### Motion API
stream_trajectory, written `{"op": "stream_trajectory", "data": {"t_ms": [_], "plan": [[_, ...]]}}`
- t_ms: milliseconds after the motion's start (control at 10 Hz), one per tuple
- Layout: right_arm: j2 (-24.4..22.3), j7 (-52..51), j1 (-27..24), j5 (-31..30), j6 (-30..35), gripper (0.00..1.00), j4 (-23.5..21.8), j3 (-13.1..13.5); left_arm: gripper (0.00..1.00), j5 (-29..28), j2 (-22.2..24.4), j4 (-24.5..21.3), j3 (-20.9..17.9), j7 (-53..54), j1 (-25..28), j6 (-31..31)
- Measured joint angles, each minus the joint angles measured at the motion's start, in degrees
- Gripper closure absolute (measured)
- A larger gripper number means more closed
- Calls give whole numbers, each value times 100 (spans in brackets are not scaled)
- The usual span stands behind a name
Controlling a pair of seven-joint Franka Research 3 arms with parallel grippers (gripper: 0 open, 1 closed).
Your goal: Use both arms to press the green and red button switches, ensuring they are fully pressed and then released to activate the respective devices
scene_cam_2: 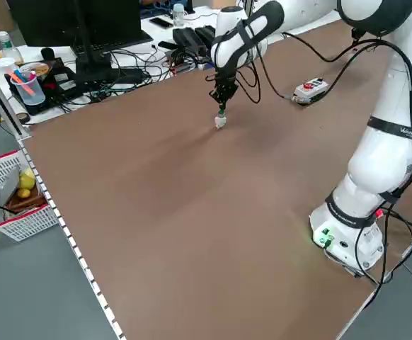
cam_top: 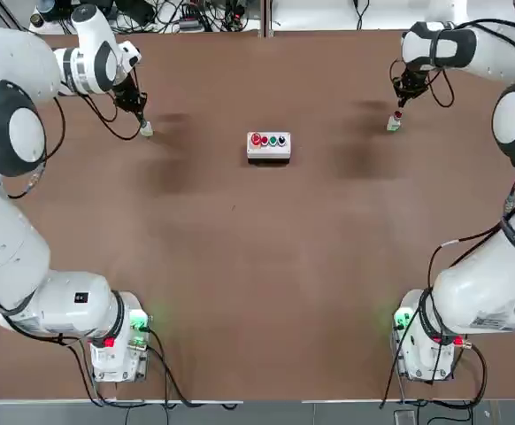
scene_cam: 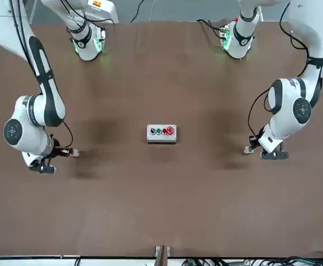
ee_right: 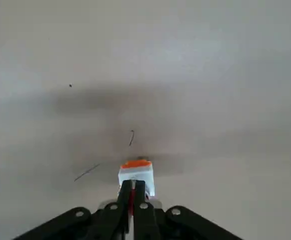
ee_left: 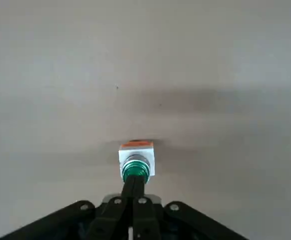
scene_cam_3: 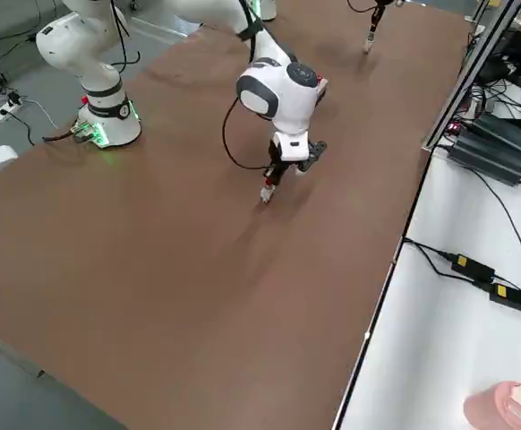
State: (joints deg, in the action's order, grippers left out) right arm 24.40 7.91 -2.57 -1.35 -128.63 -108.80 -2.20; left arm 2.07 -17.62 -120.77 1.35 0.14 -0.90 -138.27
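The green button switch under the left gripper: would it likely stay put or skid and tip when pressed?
The green button switch looks small and loose on the table, so probably light. With the shut left gripper directly on its cap, a straight press should hold it; an off-centre push might tip or slide it.

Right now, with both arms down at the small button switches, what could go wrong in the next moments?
1. The green button switch and the red button switch are tiny loose units on the table. An off-centre push may tip or slide them.
2. The left gripper and the right gripper have shut jaws, so their narrow tips could slip off a cap.
3. If an arm lifts too little, a button may stay pressed and not release.
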Motion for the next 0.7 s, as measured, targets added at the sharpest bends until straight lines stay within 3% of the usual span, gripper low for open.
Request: {"op": "stream_trajectory", "data": {"t_ms": [700], "plan": [[-1, 53, -12, 0, 0, 92, -7, 23, 99, 0, -117, -41, -1, -1, 4, -223]]}}
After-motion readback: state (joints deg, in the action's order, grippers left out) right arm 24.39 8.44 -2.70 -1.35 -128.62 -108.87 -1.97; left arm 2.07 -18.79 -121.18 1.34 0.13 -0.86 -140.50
